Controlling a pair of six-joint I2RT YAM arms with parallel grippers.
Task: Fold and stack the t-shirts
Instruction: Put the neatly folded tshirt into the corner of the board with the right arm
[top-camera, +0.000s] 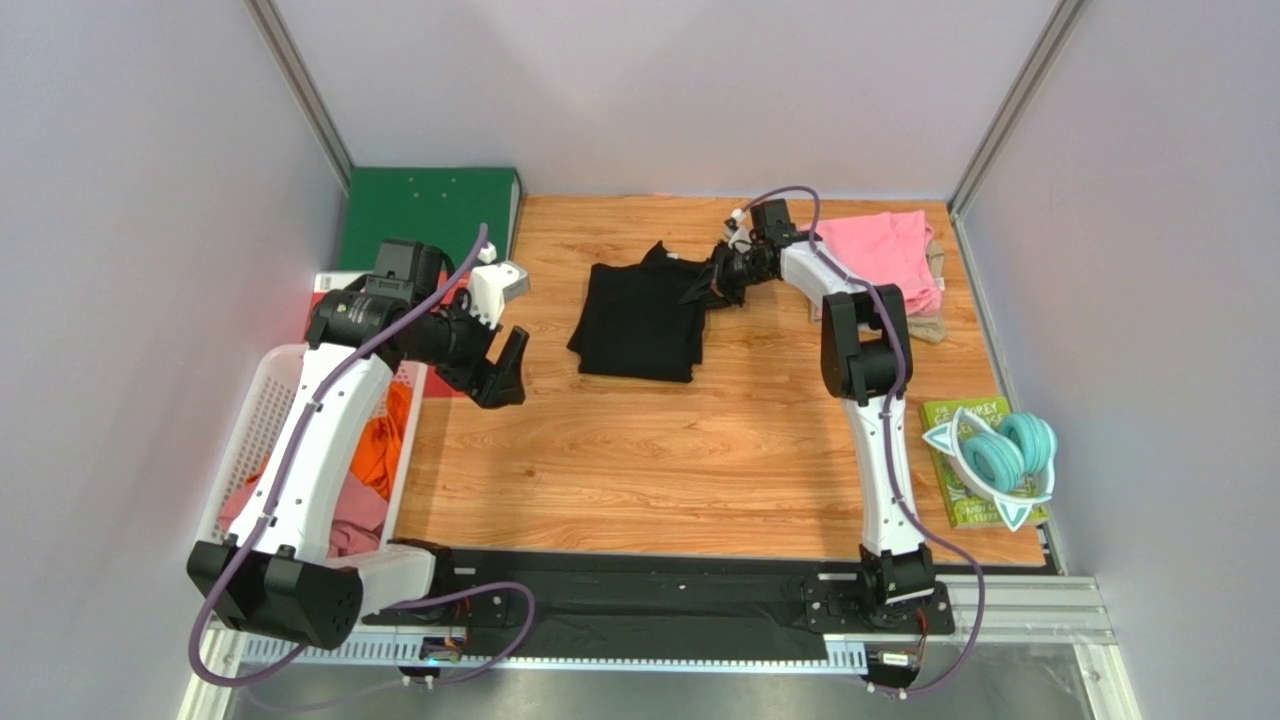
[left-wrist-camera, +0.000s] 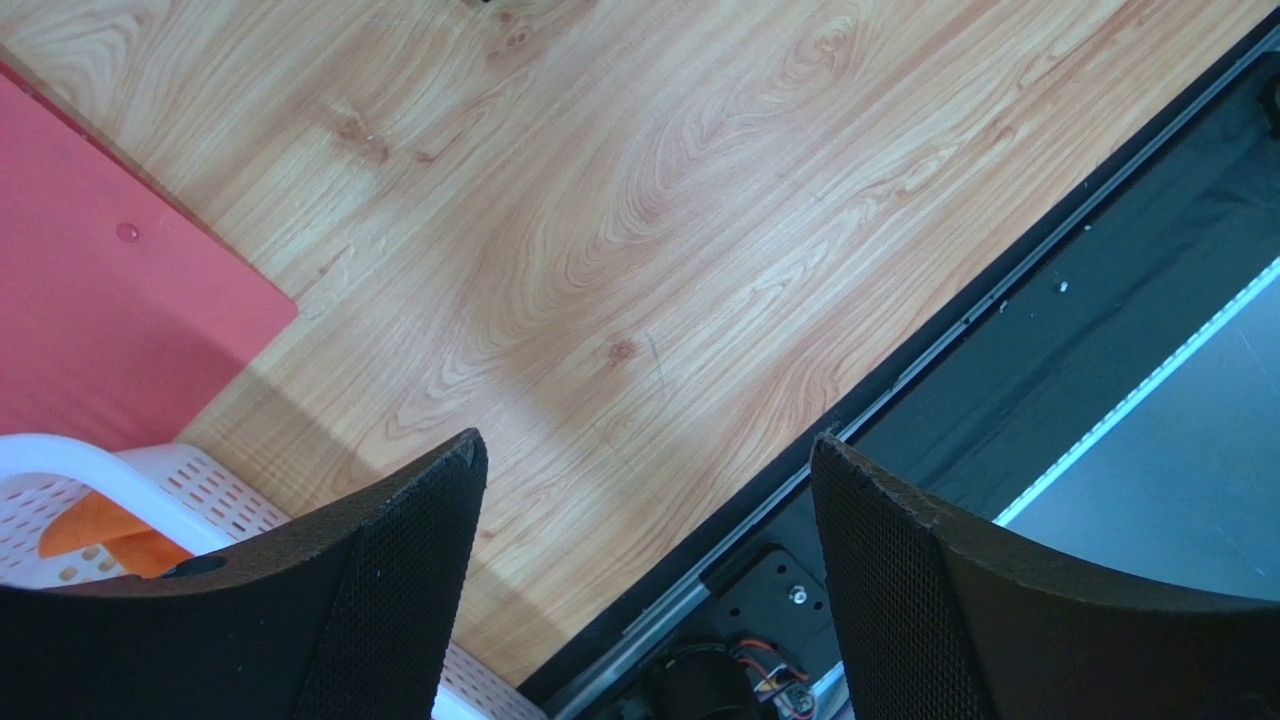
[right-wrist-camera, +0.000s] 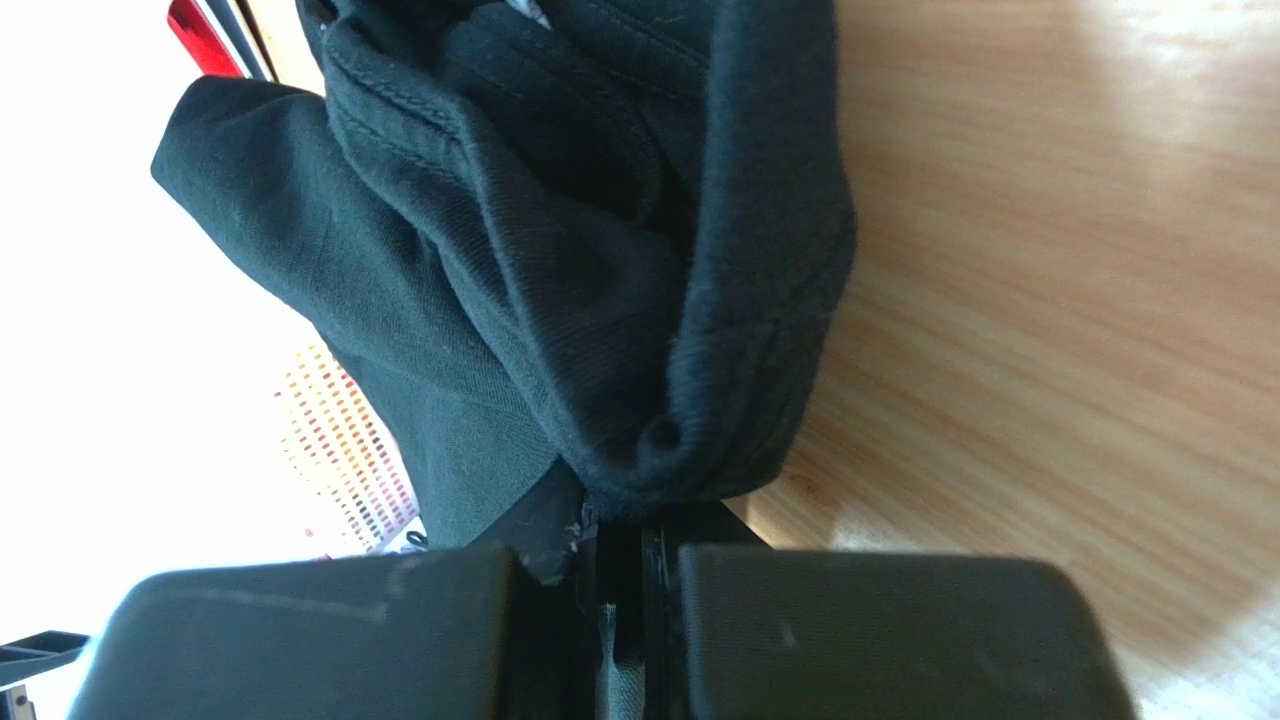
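Clamping the right gripper (right-wrist-camera: 624, 558) tight on a bunched, hemmed edge of the black t-shirt (top-camera: 639, 318), and squeezing that dark knit cloth into thick rolled folds just beyond the closed jaws, at the centre of the right wrist view. Lying as a roughly folded dark rectangle at upper centre of the top view, flat on the wooden table (top-camera: 676, 450), showing only plain black cloth, with the upper right corner stretching out to the gripper. Showing, in the upper right corner of that view, a pink t-shirt (top-camera: 879, 248) lying over a beige t-shirt (top-camera: 935, 312) that is peeking out at its right edge. Hanging the left gripper (top-camera: 504, 368) at middle left, jaws spread wide and holding nothing, above bare wood beside the red binder (left-wrist-camera: 105, 300). Keeping an orange t-shirt (top-camera: 394, 443) and a dusty-rose t-shirt (top-camera: 338, 518) crumpled inside the white basket (top-camera: 248, 435) at lower left.
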